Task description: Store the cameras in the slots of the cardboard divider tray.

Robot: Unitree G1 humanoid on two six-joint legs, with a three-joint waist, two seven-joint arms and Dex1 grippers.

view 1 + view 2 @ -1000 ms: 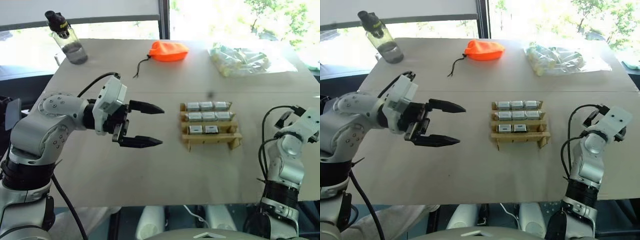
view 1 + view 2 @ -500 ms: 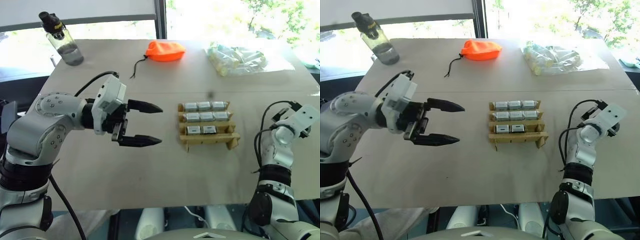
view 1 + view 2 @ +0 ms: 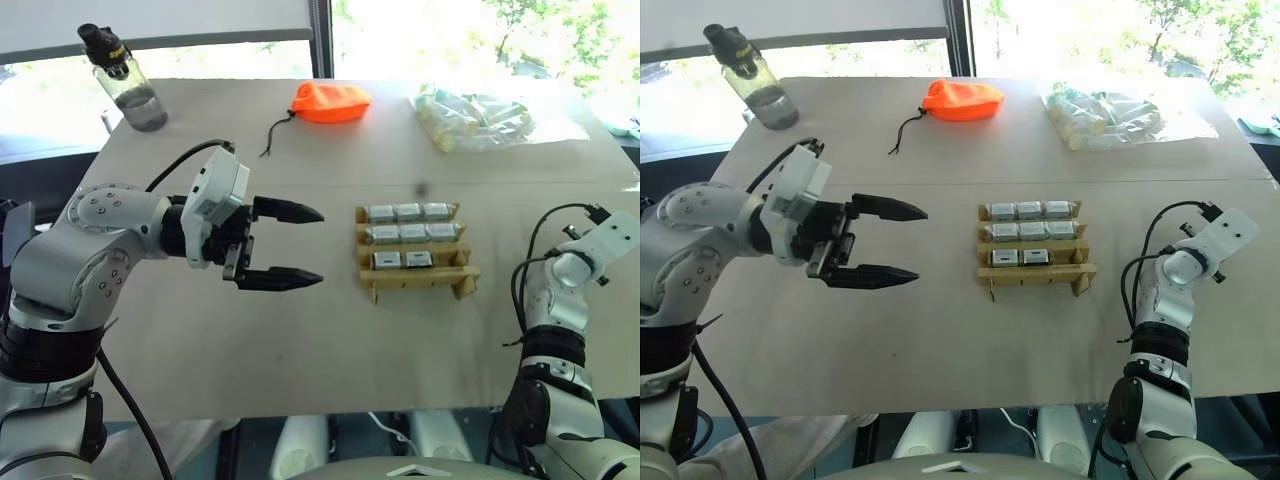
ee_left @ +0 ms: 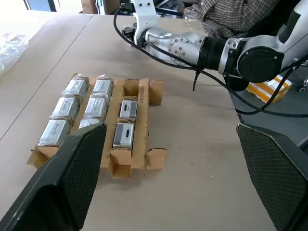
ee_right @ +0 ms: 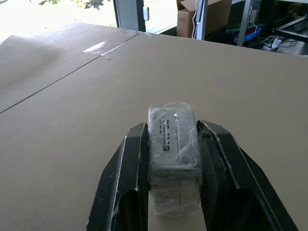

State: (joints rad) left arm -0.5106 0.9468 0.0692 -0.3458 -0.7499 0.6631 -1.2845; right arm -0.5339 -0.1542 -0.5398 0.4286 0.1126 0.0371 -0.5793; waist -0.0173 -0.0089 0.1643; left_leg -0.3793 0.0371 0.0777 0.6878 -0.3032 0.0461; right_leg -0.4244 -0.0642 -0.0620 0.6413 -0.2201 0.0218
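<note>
Now that my right gripper [image 5: 172, 144] has just clamped onto the last camera [image 5: 173, 144] out at the table's right side, I am holding the left gripper [image 3: 300, 245] spread wide and empty beside the cardboard divider tray [image 3: 420, 283], whose front-right slot is waiting.

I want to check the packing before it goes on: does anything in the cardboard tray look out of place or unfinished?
One thing stands out. The cardboard divider tray holds eight cameras, and its front row has one empty slot at the right end. The right gripper is shut on a ninth camera. Nothing looks spilled or damaged.
</note>
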